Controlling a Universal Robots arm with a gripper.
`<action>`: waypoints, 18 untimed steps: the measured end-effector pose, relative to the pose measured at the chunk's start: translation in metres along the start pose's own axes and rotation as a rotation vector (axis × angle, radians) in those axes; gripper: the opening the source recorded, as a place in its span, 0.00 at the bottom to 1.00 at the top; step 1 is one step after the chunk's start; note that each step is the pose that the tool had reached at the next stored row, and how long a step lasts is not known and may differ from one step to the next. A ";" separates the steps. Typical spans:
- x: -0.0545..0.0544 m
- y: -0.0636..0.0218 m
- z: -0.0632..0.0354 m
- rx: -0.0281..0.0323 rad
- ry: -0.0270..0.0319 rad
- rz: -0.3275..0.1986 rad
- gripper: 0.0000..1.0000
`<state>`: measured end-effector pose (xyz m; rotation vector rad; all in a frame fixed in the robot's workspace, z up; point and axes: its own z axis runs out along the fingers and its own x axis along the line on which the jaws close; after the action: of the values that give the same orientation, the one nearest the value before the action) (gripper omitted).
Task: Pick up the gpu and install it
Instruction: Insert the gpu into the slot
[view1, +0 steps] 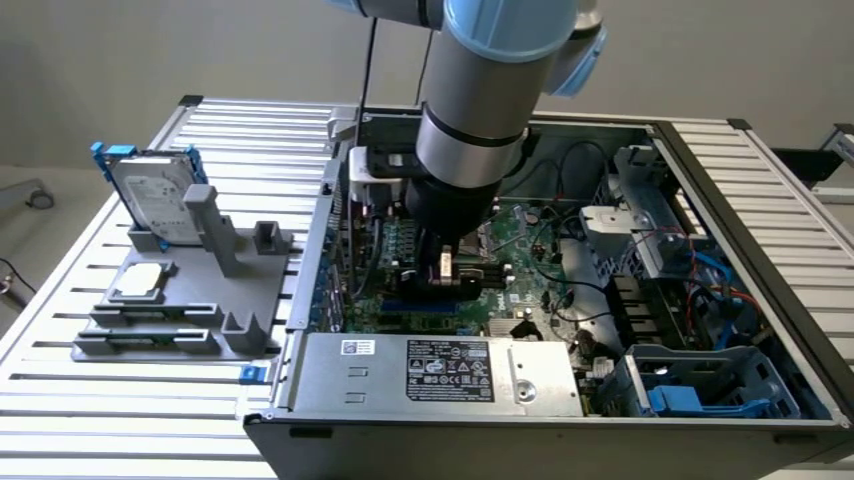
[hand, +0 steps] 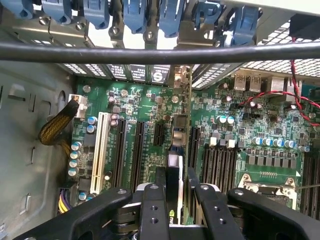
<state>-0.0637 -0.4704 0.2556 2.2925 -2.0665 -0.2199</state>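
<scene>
The gpu (hand: 173, 172) is seen edge-on in the wrist view: a thin green board with a black shroud on one face. It stands upright among the black expansion slots of the motherboard (hand: 235, 145). Its silver end bracket (hand: 180, 77) reaches the rear slot openings of the case. My gripper (hand: 175, 200) is shut on the card, one black finger on each face. In the exterior view the gripper (view1: 449, 272) is deep inside the open computer case (view1: 747, 215), low over the motherboard. I cannot tell whether the card's edge sits in a slot.
A thick black cable (hand: 160, 52) crosses close above the slots. Blue bracket clips (hand: 135, 15) line the case rear. Red wires (hand: 270, 97) and a white slot (hand: 102, 145) flank the card. Outside, a grey fixture (view1: 187, 305) holds a blue-framed hard drive (view1: 150, 190) and a flat silver CPU (view1: 140, 282).
</scene>
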 end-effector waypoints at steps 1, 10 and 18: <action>0.000 -0.0004 -0.0002 -0.0009 0.0002 0.000 0.27; 0.000 -0.0038 -0.0004 -0.0210 -0.0020 0.001 0.27; 0.001 -0.0053 0.0006 -0.0270 -0.0027 0.002 0.27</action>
<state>-0.0585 -0.4704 0.2542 2.2762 -2.0538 -0.2494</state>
